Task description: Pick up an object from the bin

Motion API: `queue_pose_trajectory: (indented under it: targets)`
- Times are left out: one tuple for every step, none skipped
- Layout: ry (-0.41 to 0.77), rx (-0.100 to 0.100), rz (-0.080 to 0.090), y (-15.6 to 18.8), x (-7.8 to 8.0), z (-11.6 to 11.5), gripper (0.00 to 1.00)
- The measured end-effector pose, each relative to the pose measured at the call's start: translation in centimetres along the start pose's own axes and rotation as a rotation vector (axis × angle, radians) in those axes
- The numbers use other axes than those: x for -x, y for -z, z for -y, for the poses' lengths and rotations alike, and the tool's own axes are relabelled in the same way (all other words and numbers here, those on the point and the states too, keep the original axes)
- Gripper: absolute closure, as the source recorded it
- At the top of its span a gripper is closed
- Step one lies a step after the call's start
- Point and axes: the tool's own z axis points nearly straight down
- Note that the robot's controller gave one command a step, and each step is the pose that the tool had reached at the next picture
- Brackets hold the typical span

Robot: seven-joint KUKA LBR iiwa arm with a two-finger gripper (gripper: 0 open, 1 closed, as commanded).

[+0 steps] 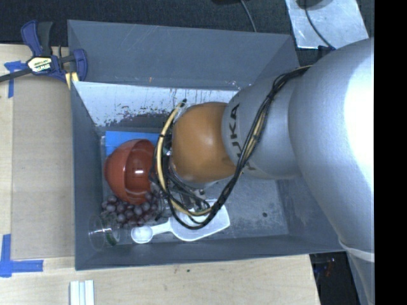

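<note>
My gripper (180, 196) shows as a dark body under the arm's wrist, low over the left half of the bin. Just to its left a red bowl (129, 169) lies tipped on its side, resting on a flat blue thing (130, 138). A bunch of dark purple grapes (131, 211) lies below the bowl, right next to the gripper. A white plastic spoon (186, 229) lies along the front wall, partly under the gripper and the looped cables.
A small clear glass thing (103, 236) sits in the front left corner beside the grapes. The arm and its orange cover reach in from the right and hide the bin's middle. Bare bin floor shows at the right.
</note>
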Motion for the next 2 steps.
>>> queue_pose_trajectory:
  targets:
    - [-0.001, -0.001, -0.009, 3.4, -0.1, 0.0, 1.00]
    - [-0.001, -0.001, -0.008, 7.7, 0.1, -0.1, 1.00]
